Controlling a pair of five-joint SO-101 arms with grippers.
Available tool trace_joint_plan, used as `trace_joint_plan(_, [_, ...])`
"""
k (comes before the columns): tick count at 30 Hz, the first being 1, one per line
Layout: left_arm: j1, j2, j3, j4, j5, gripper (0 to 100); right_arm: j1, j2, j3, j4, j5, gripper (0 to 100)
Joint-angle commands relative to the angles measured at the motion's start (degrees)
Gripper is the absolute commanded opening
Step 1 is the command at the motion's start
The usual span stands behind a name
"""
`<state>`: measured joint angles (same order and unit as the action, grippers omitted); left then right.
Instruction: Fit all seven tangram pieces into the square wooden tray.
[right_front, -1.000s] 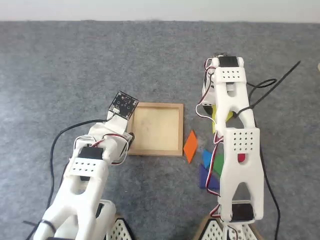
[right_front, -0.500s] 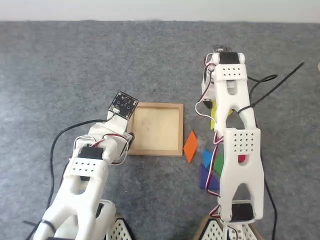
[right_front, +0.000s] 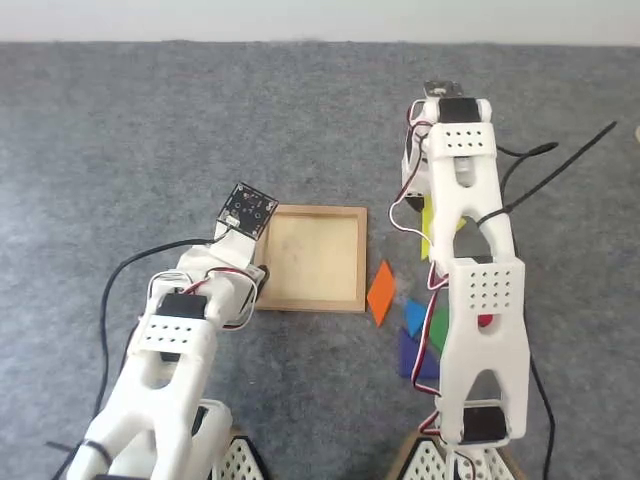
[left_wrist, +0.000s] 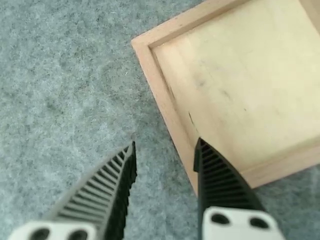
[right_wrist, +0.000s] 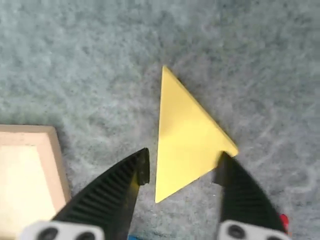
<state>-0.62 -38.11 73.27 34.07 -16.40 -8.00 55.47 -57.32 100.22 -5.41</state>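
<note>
Left gripper (left_wrist: 165, 144) is open and empty at the left rim of the tray (right_front: 312, 300), one finger above the wood. Farther off and right, your right gripper (right_wrist: 183, 154) is open, empty and straddling the yellow triangle (right_wrist: 182, 135). The triangle's long edge faces the tray, so close across it.

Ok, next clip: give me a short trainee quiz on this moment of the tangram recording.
1. True or false: the wooden tray already holds a piece.
2. Which piece lies between the open jaws of the right gripper? A blue; B yellow triangle; C green.
3. In the high view, what colour is the piece lying nearest the tray?
Key: 1 false; 2 B; 3 the orange piece.
</note>
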Motion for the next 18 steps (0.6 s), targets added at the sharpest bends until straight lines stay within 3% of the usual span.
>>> trace_joint_plan(1, [-0.4, -2.0, -0.6, 0.2, -0.4, 18, 0.0, -0.5, -0.5, -0.3, -0.6, 33.6])
trace_joint_plan(18, [-0.4, -2.0, -0.6, 0.2, -0.4, 18, 1.9, 5.9, -1.4, -3.4, -3.2, 33.6])
